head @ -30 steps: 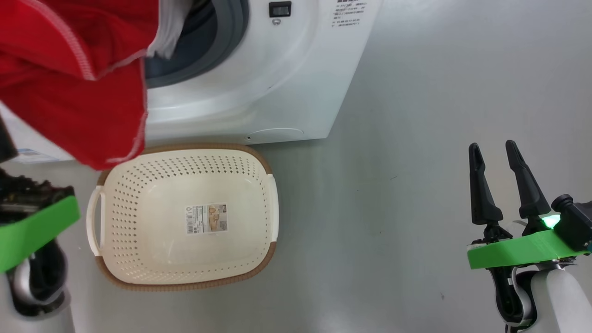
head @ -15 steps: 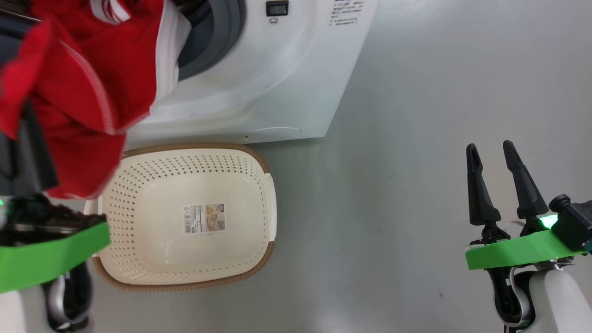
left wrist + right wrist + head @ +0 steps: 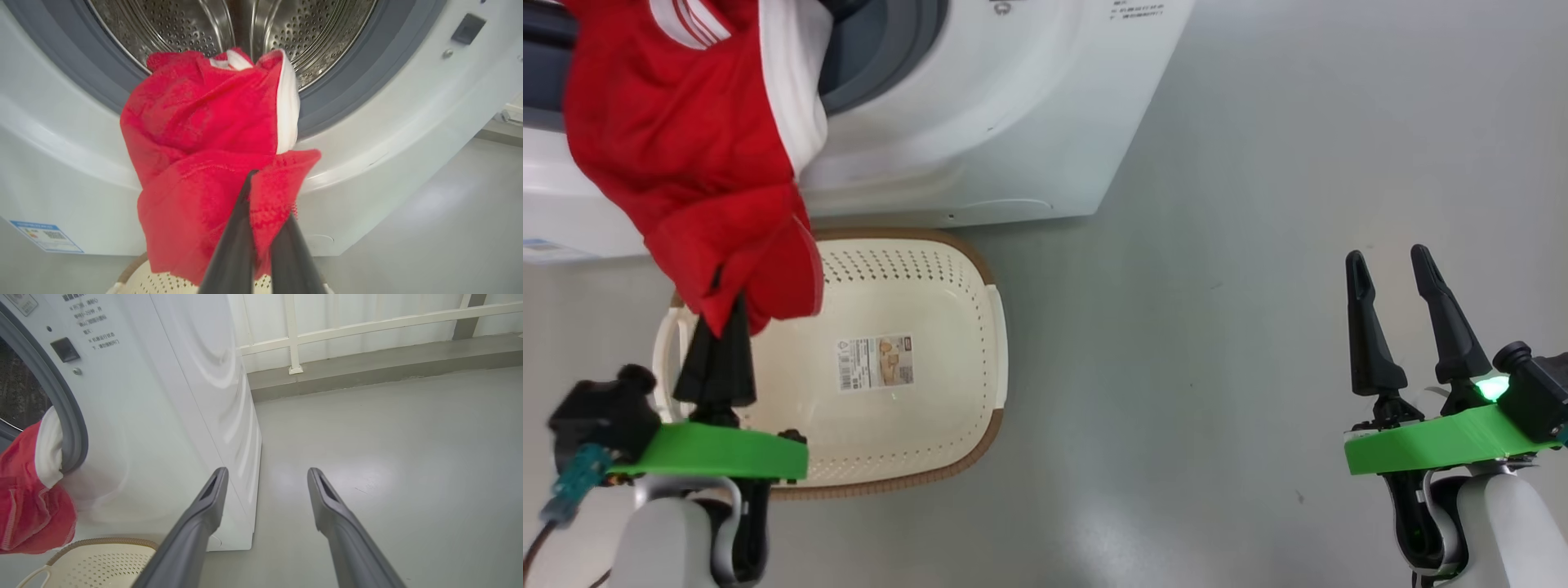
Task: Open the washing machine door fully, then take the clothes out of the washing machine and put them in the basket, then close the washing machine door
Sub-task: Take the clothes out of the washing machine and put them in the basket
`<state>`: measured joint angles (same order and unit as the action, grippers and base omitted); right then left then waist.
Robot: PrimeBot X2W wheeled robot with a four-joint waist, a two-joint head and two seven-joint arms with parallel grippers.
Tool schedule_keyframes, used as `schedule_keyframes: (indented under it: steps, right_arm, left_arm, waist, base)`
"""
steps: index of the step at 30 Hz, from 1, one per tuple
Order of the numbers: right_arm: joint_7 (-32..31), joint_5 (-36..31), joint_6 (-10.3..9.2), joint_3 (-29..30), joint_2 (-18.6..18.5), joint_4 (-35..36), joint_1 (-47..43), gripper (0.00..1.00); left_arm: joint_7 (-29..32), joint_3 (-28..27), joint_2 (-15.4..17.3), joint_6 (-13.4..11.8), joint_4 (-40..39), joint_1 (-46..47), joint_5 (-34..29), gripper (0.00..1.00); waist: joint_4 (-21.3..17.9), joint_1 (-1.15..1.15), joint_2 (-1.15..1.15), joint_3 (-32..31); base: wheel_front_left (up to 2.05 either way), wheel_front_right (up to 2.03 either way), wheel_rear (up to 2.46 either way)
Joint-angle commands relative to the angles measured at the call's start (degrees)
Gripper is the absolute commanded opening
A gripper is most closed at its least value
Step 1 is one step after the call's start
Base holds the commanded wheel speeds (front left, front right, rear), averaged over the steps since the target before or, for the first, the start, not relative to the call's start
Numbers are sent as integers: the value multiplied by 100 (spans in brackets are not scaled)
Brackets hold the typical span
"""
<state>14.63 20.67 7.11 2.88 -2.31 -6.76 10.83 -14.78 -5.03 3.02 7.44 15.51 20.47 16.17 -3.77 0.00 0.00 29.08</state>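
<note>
- Far left of the head view: the left tool point(image 3: 727, 314) has its two dark fingers pinched narrow, clamped on the bottom edge of the clothes point(image 3: 686, 155).
- Up from those fingertips the clothes hang as one red bundle with a white band. The top is draped at the mouth of the washing machine point(image 3: 980, 106).
- The left wrist view shows the cloth crossing the grey rubber ring point(image 3: 61, 61), with the steel drum point(image 3: 327, 32) behind it.
- Just in front of the machine, the basket point(image 3: 947, 278) sits on the floor point(image 3: 1217, 245), its paper label point(image 3: 874, 363) uncovered.
- The lowest red fold hangs over the basket's back left corner. I can't tell whether it touches the rim. The left tool is over the basket's left side.
- Far right: the right tool point(image 3: 1387, 257) has its fingers spread wide with nothing between them. It is over bare floor, well apart from the basket and clothes.
</note>
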Motion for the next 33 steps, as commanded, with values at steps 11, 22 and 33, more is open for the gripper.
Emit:
schedule_keyframes:
  steps: [11,22,33]
  right_arm:
    - [37,53,37,-201,-56,221,256,100]
    - [37,80,37,-224,-56,319,514,100]
    - [37,78,37,-184,-56,307,573,100]
  left_arm:
    - [-22,173,369,4,1802,914,-78,0]
    - [-22,273,572,4,3071,2034,-143,1]
    - [-22,189,583,4,3319,2328,-127,100]
  waist:
    - [-73,0,0,607]
    - [-170,0,0,1142]
    - [-172,0,0,1169]
  base:
    - [0,0,0]
    - [0,0,0]
    - [0,0,0]
